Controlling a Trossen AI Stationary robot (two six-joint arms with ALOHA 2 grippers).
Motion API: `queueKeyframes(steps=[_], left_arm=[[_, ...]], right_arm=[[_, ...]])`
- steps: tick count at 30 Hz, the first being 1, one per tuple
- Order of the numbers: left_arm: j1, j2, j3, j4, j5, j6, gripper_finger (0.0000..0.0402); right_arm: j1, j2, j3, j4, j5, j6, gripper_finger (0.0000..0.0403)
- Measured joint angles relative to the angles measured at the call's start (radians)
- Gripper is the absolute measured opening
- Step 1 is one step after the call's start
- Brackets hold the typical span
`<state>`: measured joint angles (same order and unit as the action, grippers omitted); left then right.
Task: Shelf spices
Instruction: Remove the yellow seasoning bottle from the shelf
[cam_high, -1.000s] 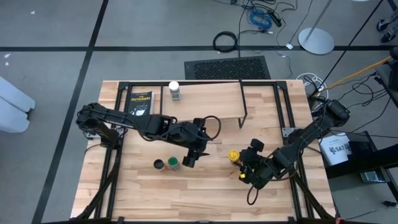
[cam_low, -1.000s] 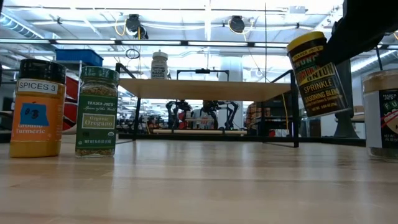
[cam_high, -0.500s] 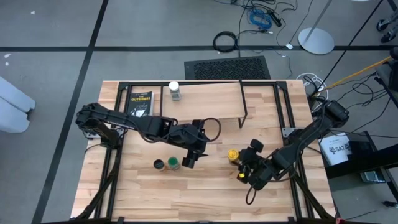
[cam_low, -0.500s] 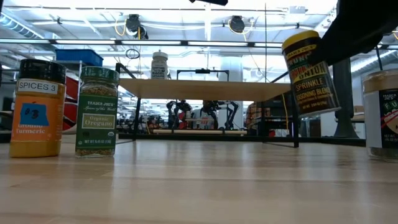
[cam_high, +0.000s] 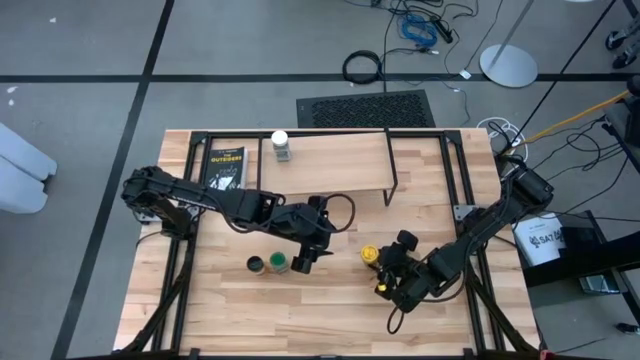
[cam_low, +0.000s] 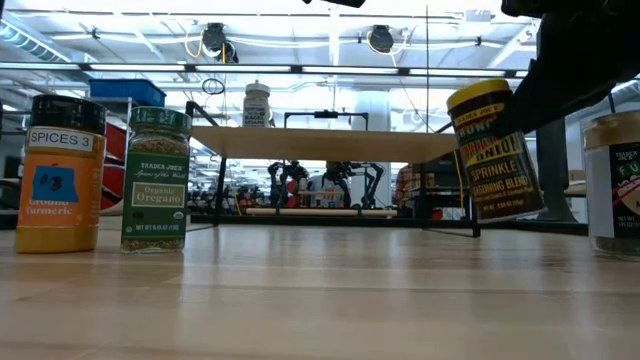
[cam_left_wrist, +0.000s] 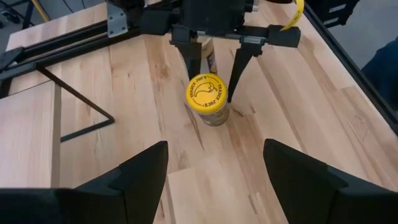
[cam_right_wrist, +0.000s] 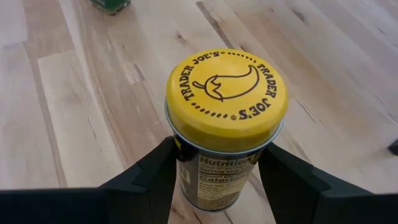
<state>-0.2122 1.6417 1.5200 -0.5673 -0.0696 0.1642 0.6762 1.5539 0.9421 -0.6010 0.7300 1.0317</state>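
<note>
A pale wood desk (cam_high: 330, 300) stands on a grey floor strewn with cables, a lab hall behind it. The right end effector (cam_right_wrist: 217, 165) pinches the yellow jar (cam_right_wrist: 225, 118) just under its lid, one finger on each side; the jar hangs tilted, seemingly clear of the desk. The shelf (cam_high: 335, 160) lies well beyond that end effector, with the white jar (cam_high: 281, 146) already on its plank. A tan jar (cam_low: 612, 180) stands just beside the right end effector. The left end effector (cam_high: 303, 257) hovers with fingers spread, holding nothing; the green jar (cam_high: 277, 263) is just beside it, the dark jar (cam_high: 256, 264) just past that one, and the yellow jar is ahead of it.

Risks, as I judge them: the tilted jar could slip in a grip so near the lid; a low carry could knock it against the plank edge or the rod legs; the two arms work near each other, so a crossing path could bump them.
</note>
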Motion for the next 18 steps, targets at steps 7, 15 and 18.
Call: queueKeyframes(steps=[7,15,18], left_arm=[[0.000,0.000,0.000,0.001,0.000,0.001,0.0272],[0.000,0.000,0.000,0.006,0.000,0.004,0.0272],[0.000,0.000,0.000,0.008,0.000,0.006,0.0272]], right_arm=[[0.000,0.018,0.000,-0.024,-0.024,-0.003,0.0195],[0.000,0.038,0.000,-0.031,-0.028,-0.006,0.0195],[0.000,0.038,0.000,-0.031,-0.028,-0.010,0.0196]])
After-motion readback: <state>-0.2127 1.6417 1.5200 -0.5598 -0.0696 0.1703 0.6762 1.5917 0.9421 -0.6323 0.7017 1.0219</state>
